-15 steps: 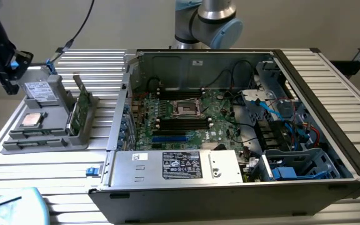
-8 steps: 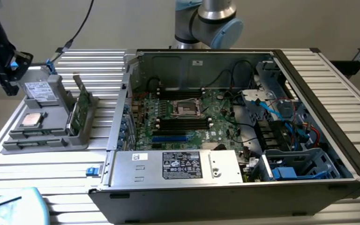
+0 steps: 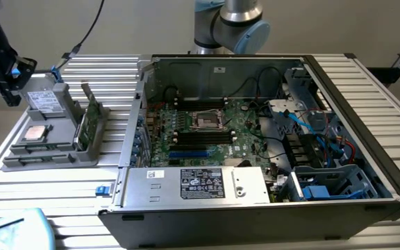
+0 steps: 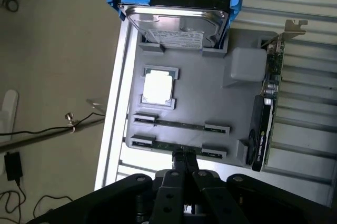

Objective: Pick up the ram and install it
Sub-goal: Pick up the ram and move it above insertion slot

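Seeing hand point(image 4: 184, 156) closed, fingers pressed together, gripping nothing. Hangs raised near the tray point(image 4: 210, 95) at the exterior view's left end of the bench point(image 3: 54, 190), well apart from the case point(image 3: 255, 219).

Locating ram point(image 4: 158, 144): edge-up in the tray's end cradle, in line with the fingertips in wrist view. Looks untouched; fingers still well above it. Noting second stick point(image 4: 181, 125) parallel and just beside it, one cradle further in, then CPU point(image 4: 158, 87), then drive point(image 4: 176, 24). Also card point(image 4: 263, 124), on edge along the tray's far side.

Reads as approach for the pick; nothing lifted, nothing installed.

To do it well, probably:
- Open before going down; otherwise risks landing shut on the stick's top edge.
- Set jaws square across the thin dimension, mid-length, between the two end supports.
- Stay centred on the end row; little room to the second stick, so watch the inner finger.
- Go deep enough to clamp the board, not just its edge; keep force light over the chips.
- Pull straight up, no twist, to avoid binding in the cradle.

Cannot judge cradle tightness from here.
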Controlling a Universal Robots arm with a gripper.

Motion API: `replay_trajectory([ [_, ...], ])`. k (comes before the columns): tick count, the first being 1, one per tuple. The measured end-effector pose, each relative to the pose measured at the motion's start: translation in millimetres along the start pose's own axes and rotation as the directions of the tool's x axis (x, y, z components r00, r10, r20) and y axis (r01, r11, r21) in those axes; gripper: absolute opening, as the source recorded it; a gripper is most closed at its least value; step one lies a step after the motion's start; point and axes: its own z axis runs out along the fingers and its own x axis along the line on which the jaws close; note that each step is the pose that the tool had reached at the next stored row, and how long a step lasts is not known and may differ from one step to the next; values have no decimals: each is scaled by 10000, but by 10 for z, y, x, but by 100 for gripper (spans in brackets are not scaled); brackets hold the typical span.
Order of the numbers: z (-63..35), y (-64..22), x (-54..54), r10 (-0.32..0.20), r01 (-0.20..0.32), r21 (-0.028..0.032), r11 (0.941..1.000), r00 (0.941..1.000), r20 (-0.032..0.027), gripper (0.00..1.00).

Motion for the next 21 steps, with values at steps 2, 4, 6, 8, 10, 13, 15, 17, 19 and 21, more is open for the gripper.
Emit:
replay_trajectory([
  [2,0,0,0,0,0,0,10000,10000,0,11],
  [4,0,0,0,0,0,0,10000,10000,0,11],
  [6,0,0,0,0,0,-1,10000,10000,-2,11],
  [8,2,0,2,-27,27,5,10000,10000,-5,11],
  [10,7,0,2,-359,359,46,9993,9994,-28,11],
  [13,16,-1,1,-891,892,114,9959,9960,-70,11],
  [15,23,-1,1,-1249,1251,158,9920,9921,-101,11],
  [17,31,-2,0,-1605,1608,202,9868,9869,-132,11],
  [19,38,-2,-1,-1964,1968,245,9801,9804,-168,11],
  [21,45,-3,-3,-2312,2317,285,9724,9727,-204,11],
])
